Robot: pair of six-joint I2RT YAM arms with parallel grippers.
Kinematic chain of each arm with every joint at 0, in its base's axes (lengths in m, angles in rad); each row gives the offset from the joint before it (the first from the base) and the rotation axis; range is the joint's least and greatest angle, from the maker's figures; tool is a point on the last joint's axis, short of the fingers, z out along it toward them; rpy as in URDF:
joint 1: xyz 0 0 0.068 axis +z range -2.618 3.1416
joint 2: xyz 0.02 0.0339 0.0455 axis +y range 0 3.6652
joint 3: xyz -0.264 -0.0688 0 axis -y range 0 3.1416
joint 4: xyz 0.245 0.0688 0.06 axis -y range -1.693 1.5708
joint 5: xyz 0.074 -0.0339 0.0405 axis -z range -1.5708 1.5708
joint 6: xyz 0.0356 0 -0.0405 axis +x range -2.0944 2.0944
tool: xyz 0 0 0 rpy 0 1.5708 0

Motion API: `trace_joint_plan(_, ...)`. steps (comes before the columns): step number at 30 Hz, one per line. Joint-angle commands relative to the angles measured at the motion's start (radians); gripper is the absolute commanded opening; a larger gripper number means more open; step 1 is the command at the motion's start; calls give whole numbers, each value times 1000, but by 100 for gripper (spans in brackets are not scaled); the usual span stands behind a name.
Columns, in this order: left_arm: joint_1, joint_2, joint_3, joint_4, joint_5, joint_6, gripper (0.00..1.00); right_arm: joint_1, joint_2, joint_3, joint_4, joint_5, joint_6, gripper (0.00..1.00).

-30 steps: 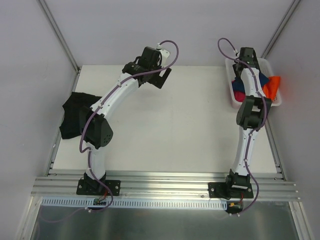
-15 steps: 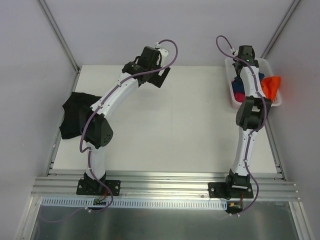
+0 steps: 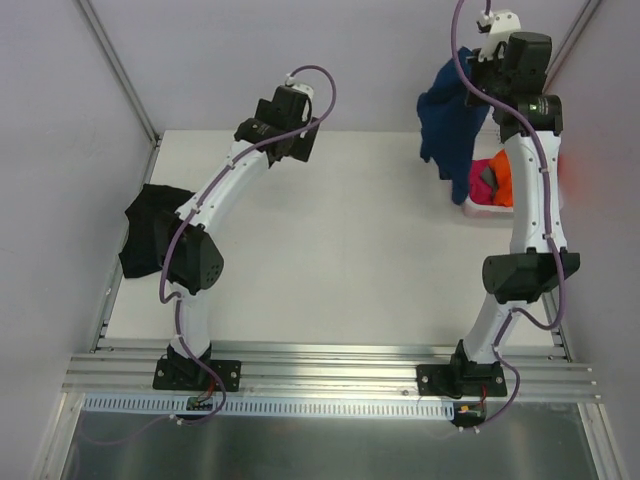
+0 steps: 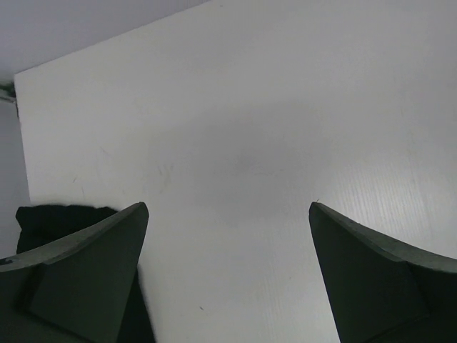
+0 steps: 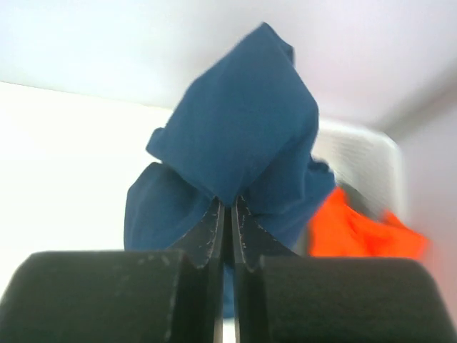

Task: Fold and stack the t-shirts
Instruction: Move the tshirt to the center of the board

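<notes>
One navy shirt (image 3: 450, 115) hangs, long axis vertical, from right gripper (image 5: 228, 212), jaws clamped on it, upper right; left gripper (image 4: 228, 211), jaws apart, well away.

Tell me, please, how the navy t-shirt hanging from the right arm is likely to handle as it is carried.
The navy t-shirt is probably floppy: it hangs in loose folds below one pinch. Likely light, since the right arm's shut jaws hold it by a small bunch.

- Pale grey walls (image 3: 60, 150) are enclosing three sides
- A white table (image 3: 350, 260) is lying under even light
- Aluminium rails (image 3: 330, 365) are running along its near edge
</notes>
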Motion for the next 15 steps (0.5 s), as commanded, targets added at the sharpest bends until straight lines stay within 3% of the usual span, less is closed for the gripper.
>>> trace_joint_plan(1, 83, -8, 94, 18, -98, -106, 97, 76, -121, -23, 129, -253, 154, 1)
trace_joint_plan(5, 201, -18, 178, 18, -74, -140, 99, 99, -153, -15, 234, -336, 349, 1)
trace_joint_plan(7, 233, -19, 188, 21, -53, -151, 99, 105, -177, -46, 234, -353, 363, 1)
trace_joint_plan(11, 273, -11, 194, 19, -46, -149, 99, 85, -281, -349, 136, -326, 293, 1)
trace_joint_plan(12, 281, -11, 192, 21, -39, -154, 99, 76, -297, -485, 116, -307, 274, 5)
trace_joint_plan(13, 284, -11, 189, 19, -31, -157, 99, 56, -306, -538, 49, -303, 264, 17)
trace_joint_plan(14, 287, -13, 186, 18, -7, -160, 99, 51, -317, -582, 15, -310, 241, 52)
trace_joint_plan(15, 290, -14, 185, 19, 1, -169, 99, 47, -329, -638, -5, -331, 201, 63)
